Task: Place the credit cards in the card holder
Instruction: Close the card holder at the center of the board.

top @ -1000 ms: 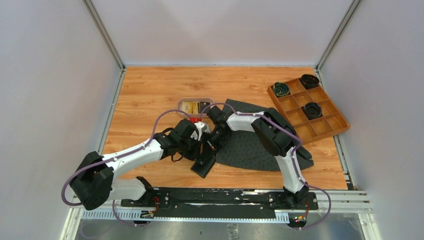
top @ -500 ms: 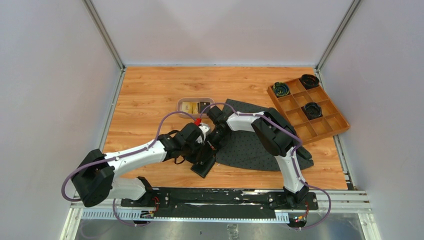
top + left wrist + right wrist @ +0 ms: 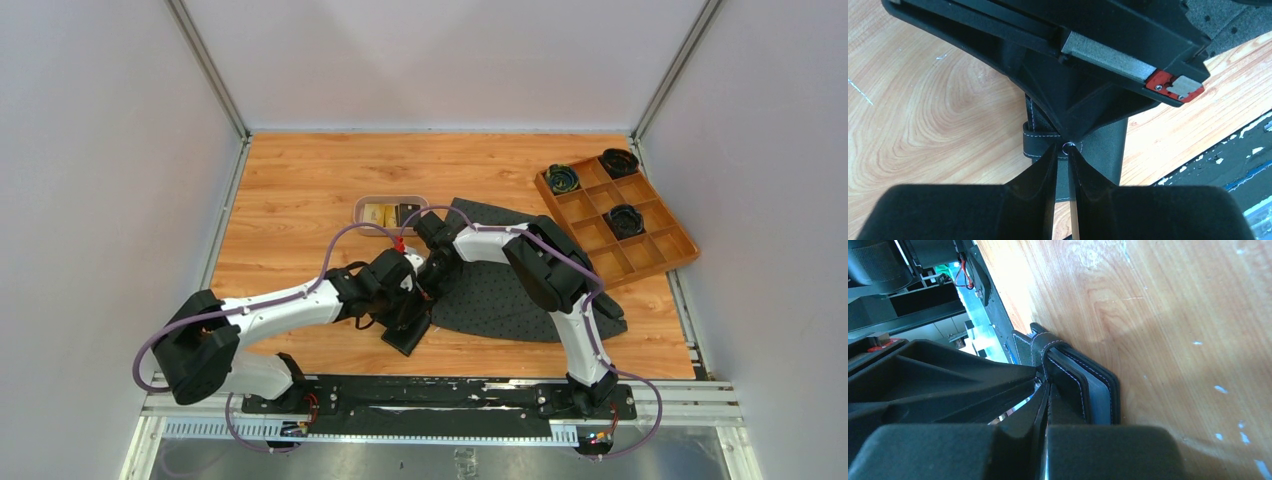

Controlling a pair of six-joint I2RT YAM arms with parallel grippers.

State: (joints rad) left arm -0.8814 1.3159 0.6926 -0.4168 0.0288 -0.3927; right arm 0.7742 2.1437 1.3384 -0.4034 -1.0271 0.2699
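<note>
The black card holder (image 3: 405, 338) lies on the wood near the front; it also shows in the left wrist view (image 3: 1108, 145). My right gripper (image 3: 428, 285) (image 3: 1044, 390) is shut on one flap of the card holder (image 3: 1073, 385), and a pale blue card (image 3: 1098, 395) sits between its leaves. My left gripper (image 3: 408, 300) (image 3: 1062, 150) is just above the holder's snap tab (image 3: 1038, 145), nearly shut, with nothing between the fingers. Gold cards (image 3: 376, 214) and a black card (image 3: 408, 212) lie in the pinkish tray (image 3: 360, 212).
An orange-brown compartmented box (image 3: 600, 235) with dark round items (image 3: 562, 178) stands at the back right. A dark dotted mat (image 3: 500, 290) lies under the right arm. A black rail (image 3: 440, 395) runs along the near edge. Both arms crowd over the holder.
My left gripper has barely moved, staying over the card holder. The right gripper and the holder have stayed in place.
</note>
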